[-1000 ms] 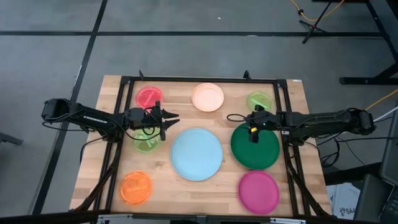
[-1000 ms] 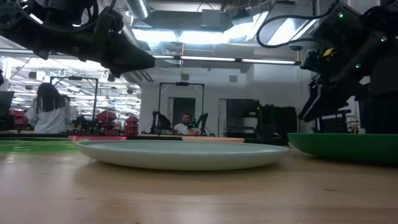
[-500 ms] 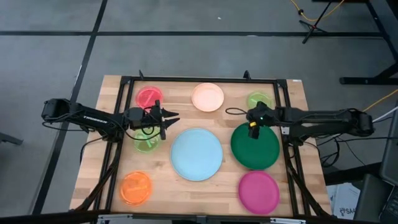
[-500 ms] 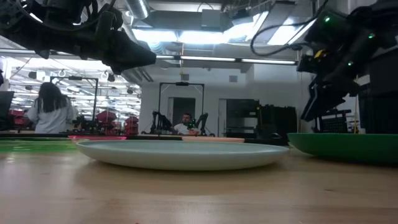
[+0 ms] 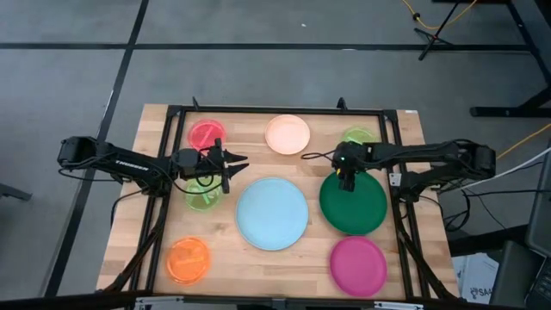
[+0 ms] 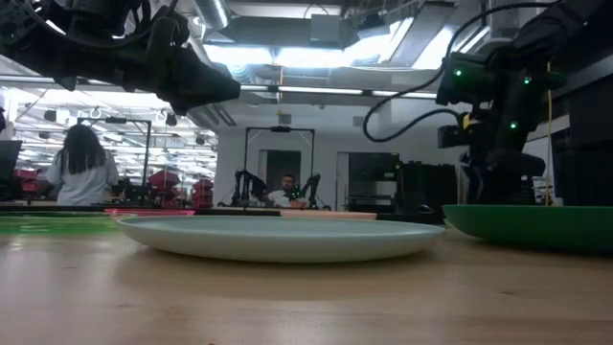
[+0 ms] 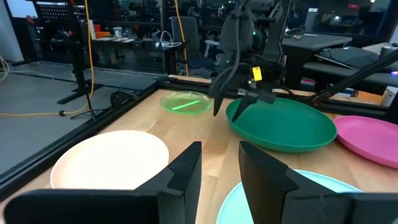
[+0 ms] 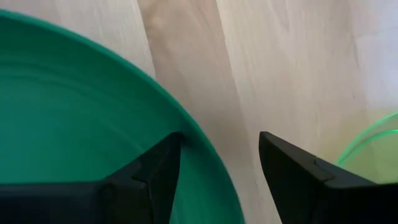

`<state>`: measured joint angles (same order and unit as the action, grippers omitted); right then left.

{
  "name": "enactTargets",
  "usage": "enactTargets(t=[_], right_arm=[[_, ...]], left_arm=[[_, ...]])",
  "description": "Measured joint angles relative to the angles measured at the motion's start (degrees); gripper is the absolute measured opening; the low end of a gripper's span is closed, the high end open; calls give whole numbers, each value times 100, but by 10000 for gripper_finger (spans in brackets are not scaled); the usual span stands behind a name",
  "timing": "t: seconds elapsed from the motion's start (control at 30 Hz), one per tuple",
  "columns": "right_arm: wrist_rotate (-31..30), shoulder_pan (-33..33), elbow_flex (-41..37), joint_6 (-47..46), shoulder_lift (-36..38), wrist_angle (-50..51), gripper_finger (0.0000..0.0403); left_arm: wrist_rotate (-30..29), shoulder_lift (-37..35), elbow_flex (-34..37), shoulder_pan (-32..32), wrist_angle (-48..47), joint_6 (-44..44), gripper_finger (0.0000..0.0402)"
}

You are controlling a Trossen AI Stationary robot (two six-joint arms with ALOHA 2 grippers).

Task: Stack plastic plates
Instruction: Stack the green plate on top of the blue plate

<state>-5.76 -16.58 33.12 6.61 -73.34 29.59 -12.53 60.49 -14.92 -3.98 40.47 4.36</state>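
Just round dark green plate [image 5: 353,203], smooth, glossy

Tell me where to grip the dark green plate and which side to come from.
Grip the dark green plate at its raised rim on the far edge, coming down from above. It lies flat, so only the thin upturned lip gives purchase. The right end effector is open and already straddles that rim, one finger inside, one outside. The left end effector waits open beside the light blue plate.

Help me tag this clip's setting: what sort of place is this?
Probably a robotics lab: a framed wooden table, more robot arms in the room behind, and a person at benches.
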Motion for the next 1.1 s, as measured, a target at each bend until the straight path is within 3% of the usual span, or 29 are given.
enactTargets(t=[0.3, 0.67, 0.8, 1.1], right_arm=[[83, 0, 2, 143, -118, 44, 199], [170, 3, 2, 275, -112, 46, 57], [136, 4, 13, 316, -104, -39, 24], [127, 4, 11, 376, -59, -40, 15]], left_arm=[[0, 0, 0, 1, 0, 0, 101], [-4, 0, 0, -1, 93, -2, 101], [-5, 0, 0, -1, 94, -2, 101], [-35, 0, 0, -1, 133, -2, 101]])
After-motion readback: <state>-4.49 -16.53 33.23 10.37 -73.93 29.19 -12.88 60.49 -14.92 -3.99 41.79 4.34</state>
